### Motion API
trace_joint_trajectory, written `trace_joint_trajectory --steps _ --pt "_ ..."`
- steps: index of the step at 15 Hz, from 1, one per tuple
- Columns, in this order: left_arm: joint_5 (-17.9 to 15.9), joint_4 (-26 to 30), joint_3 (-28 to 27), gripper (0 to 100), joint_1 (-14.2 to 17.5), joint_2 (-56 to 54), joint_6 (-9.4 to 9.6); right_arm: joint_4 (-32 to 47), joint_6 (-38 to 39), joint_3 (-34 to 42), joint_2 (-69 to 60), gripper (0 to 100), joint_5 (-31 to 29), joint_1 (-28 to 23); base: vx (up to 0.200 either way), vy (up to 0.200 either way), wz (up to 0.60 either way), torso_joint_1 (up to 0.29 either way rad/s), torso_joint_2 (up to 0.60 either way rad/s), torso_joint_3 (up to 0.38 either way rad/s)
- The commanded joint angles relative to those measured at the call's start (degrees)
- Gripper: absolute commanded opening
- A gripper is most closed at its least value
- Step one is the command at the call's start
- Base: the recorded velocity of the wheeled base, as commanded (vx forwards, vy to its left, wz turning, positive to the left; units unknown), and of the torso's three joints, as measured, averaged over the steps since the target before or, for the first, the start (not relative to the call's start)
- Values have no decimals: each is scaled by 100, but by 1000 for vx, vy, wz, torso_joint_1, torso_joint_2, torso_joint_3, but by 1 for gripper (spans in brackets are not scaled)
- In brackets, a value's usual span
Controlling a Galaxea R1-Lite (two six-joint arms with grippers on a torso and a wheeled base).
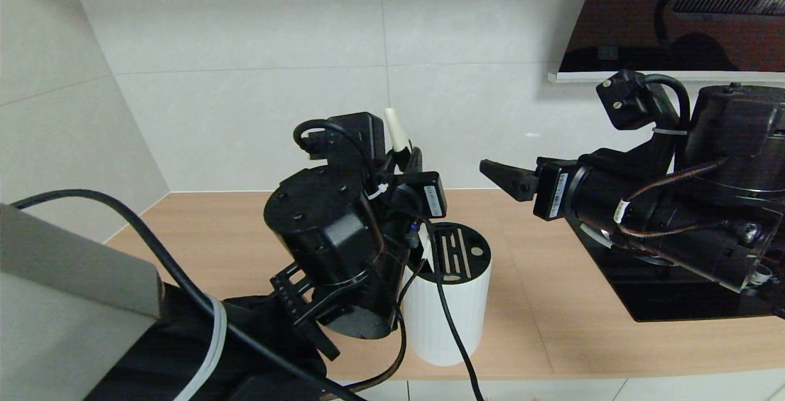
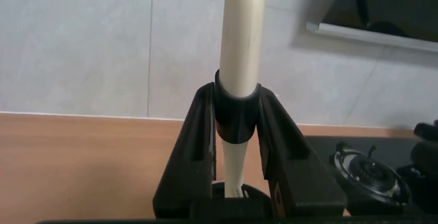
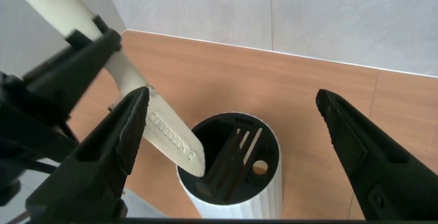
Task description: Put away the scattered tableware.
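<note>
My left gripper (image 1: 408,159) is shut on a cream-handled knife (image 1: 395,130), held upright above a white cylindrical knife holder (image 1: 451,309) with a black slotted top near the counter's front edge. In the left wrist view the handle (image 2: 243,39) runs straight up between the fingers of the left gripper (image 2: 237,99). In the right wrist view the pale blade (image 3: 171,138) slants down, its tip at the rim of the holder (image 3: 263,200). My right gripper (image 3: 231,95) is open and hangs above and to the right of the holder, holding nothing; it is also in the head view (image 1: 493,174).
The holder stands on a wooden counter (image 1: 214,229) backed by a tiled wall. A black cooktop (image 1: 644,294) lies to the right, with a burner (image 2: 363,172) and a dark range hood (image 1: 674,15) above. The counter's front edge is just below the holder.
</note>
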Motion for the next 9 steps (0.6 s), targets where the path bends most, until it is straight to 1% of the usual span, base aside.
trace_joint_trajectory --steps 1,3,9 --pt "-36 -72 -26 0 6 253 -2 -3 2 3 -1 100 -2 -2 0 0 0 0 0 0" --pt "-80 -160 -35 0 6 420 -2 -3 2 3 -10 100 -2 7 0 0 0 0 0 0" --pt "-80 -169 -52 0 6 754 -10 -3 2 20 -1 100 -2 7 0 0 0 0 0 0"
